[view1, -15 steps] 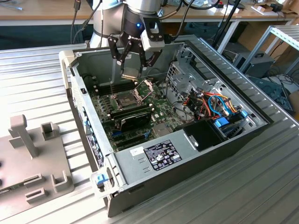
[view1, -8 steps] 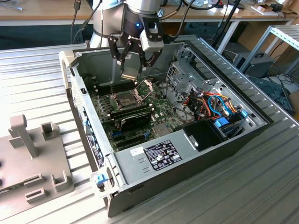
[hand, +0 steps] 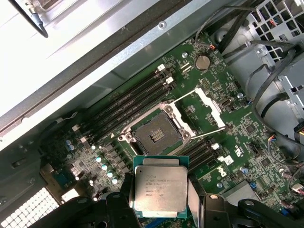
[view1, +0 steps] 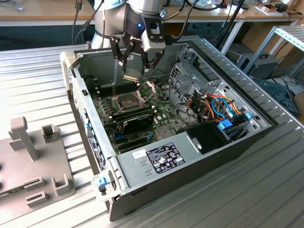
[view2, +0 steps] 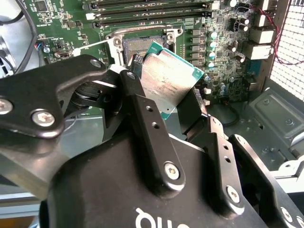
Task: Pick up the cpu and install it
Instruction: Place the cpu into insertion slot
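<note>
- Above the open computer case (view1: 190, 180), the gripper (view1: 135, 66) hangs with its fingers clamped on two opposite edges of the cpu (view1: 131, 75). The cpu's metal top is turned towards the wrist cameras.
- In the exterior view, the bare socket (view1: 130, 99) lies at 6 o'clock from the cpu, well below it. The hinged frame (view1: 148, 89) stands raised at about 4 o'clock.
- In the first wrist view the cpu (hand: 160, 191) and the socket (hand: 154, 134) show apart, and the chip's edges sit turned against the socket's. I judge it lifted but not yet seated.
- Being nearly square, the cpu has no long axis to speak of, and the rig has only one arm.
- At 6 o'clock beyond the socket lies the black expansion card (view1: 135, 118).
- Writing: there is grey print on the cpu (view2: 168, 80) lid, white lettering on the gripper (view2: 167, 97) body, and a label (view1: 164, 156) on the power supply. I leave all of it unread.
</note>
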`<state>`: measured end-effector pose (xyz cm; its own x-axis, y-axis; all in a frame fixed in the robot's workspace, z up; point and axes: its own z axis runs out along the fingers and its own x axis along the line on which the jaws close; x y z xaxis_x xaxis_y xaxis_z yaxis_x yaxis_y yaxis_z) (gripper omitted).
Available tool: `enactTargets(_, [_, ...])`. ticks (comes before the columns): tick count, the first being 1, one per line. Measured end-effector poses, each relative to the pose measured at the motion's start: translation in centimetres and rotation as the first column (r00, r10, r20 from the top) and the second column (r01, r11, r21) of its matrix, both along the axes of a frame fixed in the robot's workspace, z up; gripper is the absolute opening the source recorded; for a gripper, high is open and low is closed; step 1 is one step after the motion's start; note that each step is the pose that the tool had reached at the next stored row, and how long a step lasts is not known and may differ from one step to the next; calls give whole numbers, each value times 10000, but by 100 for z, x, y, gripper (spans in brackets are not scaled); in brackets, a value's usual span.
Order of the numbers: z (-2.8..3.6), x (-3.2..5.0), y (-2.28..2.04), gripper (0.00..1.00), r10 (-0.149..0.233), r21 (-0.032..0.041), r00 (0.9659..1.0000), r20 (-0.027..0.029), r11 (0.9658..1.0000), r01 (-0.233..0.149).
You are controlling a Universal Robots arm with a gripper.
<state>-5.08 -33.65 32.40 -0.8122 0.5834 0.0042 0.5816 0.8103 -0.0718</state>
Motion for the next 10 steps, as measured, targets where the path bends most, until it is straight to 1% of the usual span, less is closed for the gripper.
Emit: enactTargets(10, [0, 0, 0, 55, -40, -1, 10000, 0, 10000, 40])
